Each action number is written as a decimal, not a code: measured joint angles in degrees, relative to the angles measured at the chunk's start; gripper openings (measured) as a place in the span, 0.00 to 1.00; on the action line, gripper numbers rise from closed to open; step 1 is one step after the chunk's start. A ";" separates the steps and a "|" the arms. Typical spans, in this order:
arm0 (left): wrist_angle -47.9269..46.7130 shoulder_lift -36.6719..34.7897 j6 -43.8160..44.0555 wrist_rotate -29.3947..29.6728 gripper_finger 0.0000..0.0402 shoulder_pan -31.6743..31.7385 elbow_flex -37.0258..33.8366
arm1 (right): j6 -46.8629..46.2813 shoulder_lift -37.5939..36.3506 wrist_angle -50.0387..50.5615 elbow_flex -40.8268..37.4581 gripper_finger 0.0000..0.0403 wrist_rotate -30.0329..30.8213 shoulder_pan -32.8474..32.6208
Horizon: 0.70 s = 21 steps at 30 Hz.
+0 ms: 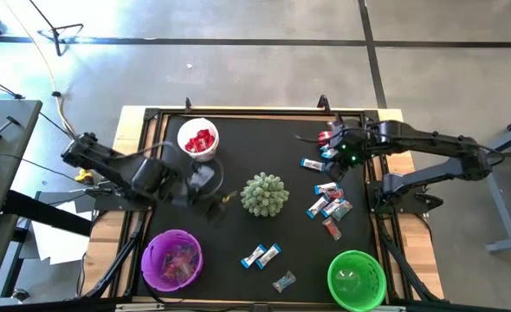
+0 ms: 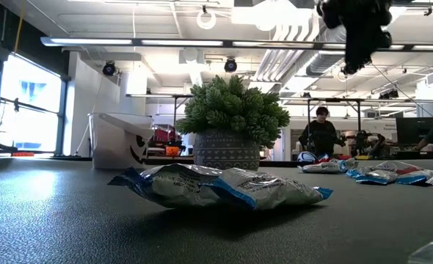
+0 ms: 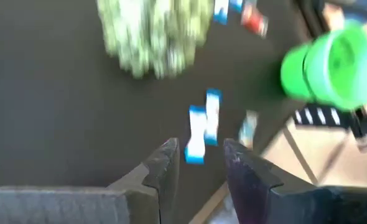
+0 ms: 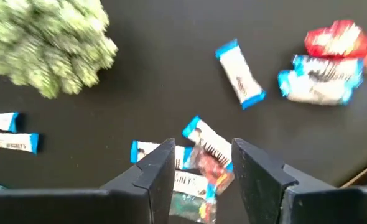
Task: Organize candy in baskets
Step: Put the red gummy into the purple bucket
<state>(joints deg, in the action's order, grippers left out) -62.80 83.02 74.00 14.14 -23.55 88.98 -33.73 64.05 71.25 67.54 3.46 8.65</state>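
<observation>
- Candy mostly loose on the dark surface: red pieces in white basket, some in purple basket, green basket seemingly bare.
- Right gripper spread above far cluster; left gripper spread, empty, near the white basket.

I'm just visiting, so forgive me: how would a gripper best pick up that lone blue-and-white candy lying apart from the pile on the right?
Probably from straight above, pinching across the narrow middle of the blue-and-white candy. It lies flat on the black mat, long and slim with blue crimped ends, so the fingers should straddle its short width. Bare mat surrounds it, leaving room for both. The right gripper, fingers open, is nearest.
</observation>
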 joint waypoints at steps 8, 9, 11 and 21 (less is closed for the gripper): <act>0.08 -0.01 -16.75 3.68 0.27 7.90 4.42 | -15.18 -7.93 -8.25 -17.88 0.34 -1.16 -5.46; 0.09 -0.14 -18.17 3.70 0.27 8.72 4.70 | -18.27 -9.03 -8.93 -19.91 0.34 -1.15 -6.19; -0.03 -0.56 -20.60 3.70 0.27 10.42 5.23 | -25.14 -11.10 -10.38 -24.03 0.34 -0.54 -7.31; 0.10 -7.22 -38.02 5.97 0.27 19.26 5.35 | -13.01 -12.99 -20.49 -36.53 0.34 2.29 -11.41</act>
<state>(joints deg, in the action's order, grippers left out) -62.69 75.81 35.98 20.11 -4.28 94.32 -46.73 51.06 50.76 31.00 5.75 -2.76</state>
